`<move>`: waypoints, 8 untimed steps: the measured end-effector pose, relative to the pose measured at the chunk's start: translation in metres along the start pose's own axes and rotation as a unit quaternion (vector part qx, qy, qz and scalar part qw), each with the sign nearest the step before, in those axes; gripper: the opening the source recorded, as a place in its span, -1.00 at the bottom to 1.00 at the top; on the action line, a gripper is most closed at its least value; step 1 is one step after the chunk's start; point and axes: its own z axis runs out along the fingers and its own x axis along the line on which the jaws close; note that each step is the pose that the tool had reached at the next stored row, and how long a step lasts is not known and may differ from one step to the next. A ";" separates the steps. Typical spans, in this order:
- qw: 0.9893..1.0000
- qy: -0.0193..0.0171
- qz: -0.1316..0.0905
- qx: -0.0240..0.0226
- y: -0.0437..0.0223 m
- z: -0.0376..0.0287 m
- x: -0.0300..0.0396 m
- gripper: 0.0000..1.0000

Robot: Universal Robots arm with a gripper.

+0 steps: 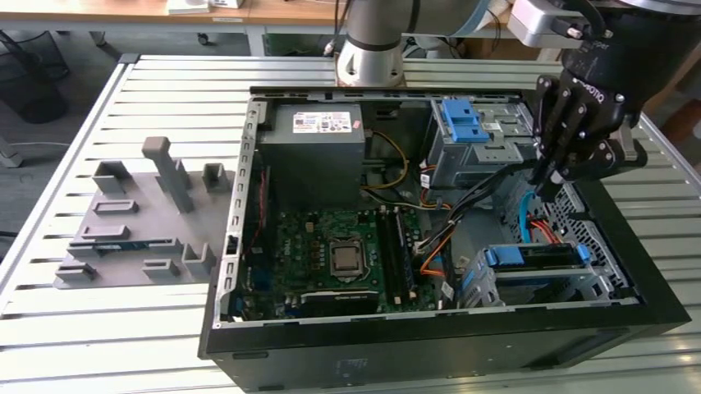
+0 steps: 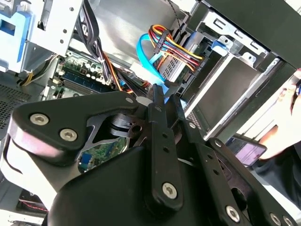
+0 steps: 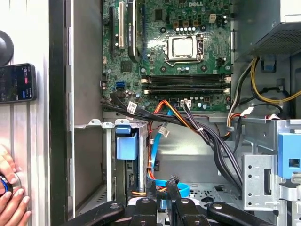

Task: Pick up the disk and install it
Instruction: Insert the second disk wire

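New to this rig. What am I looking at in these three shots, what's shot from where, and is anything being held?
It is one grey industrial robot arm working over an open black desktop computer case, which lies on a slatted metal table. The exterior view comes from a camera off the arm. Both wrist views come from cameras riding on the arm, looking past its black end effector into the case.

Inside the case is the green motherboard. On the exterior view's left, a grey plastic fixture lies on the table.

The silver hard drive with blue rails appears to sit in a metal bay, apart from the end effector, which hangs above the cables. I cannot tell if it holds anything.

In the first wrist view, a person's hand and a dark phone are beside the case.
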 end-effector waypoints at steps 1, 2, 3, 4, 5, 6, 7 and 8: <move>1.000 0.001 0.000 0.000 0.0000 0.0006 -0.0001 -0.52; 1.000 0.001 0.000 0.000 0.0000 0.0014 -0.0002 -0.52; 1.000 0.002 0.000 0.000 0.0000 0.0025 -0.0003 -0.52; 1.000 0.004 0.000 0.000 0.0000 0.0035 -0.0004 -0.52; 1.000 0.006 0.000 0.001 0.0000 0.0045 -0.0005 -0.52; 1.000 0.009 0.000 0.001 0.0000 0.0054 -0.0006 -0.52; 1.000 0.012 0.000 0.002 0.0000 0.0063 -0.0007 -0.52; 1.000 0.016 0.000 0.002 0.0000 0.0072 -0.0008 -0.52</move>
